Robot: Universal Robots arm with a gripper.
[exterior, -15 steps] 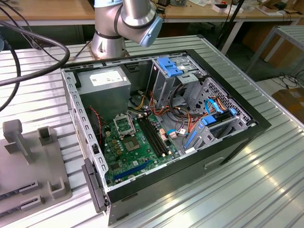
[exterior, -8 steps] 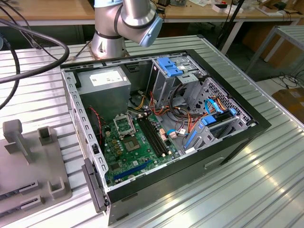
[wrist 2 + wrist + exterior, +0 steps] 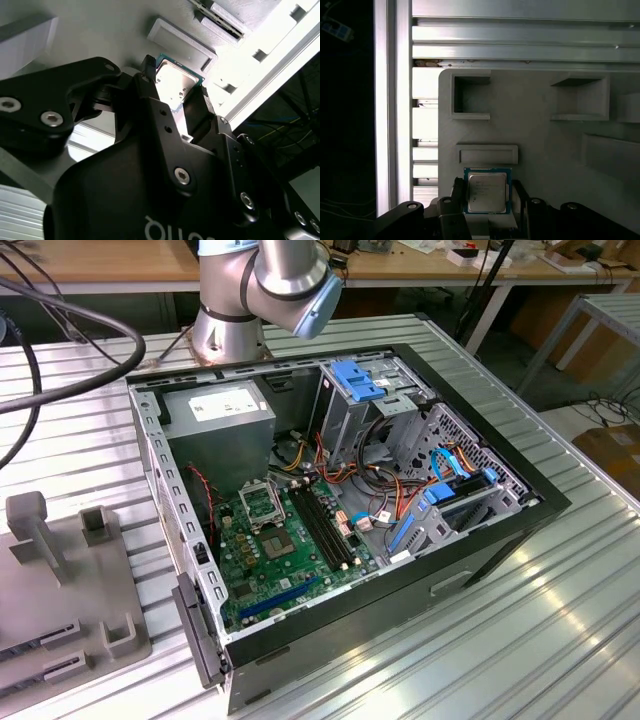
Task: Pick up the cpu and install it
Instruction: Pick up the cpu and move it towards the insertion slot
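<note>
First wrist view: pincer (image 3: 489, 197) pinching the cpu (image 3: 487, 192) by two opposite edges.
Grasp looks done, grey holder tray (image 3: 545, 145) beneath the pincer; installing is left.

arm (image 3: 270, 280) cropped (exterior view), cpu (image 3: 172, 82) out of frame there

the arm (image 3: 262, 285), silver with a pale blue joint cap, stood upright on its base in the exterior view; in both wrist views the black gripper (image 3: 488, 196) (image 3: 177, 82) pointed at the cpu (image 3: 487, 187), centred on it.
</note>
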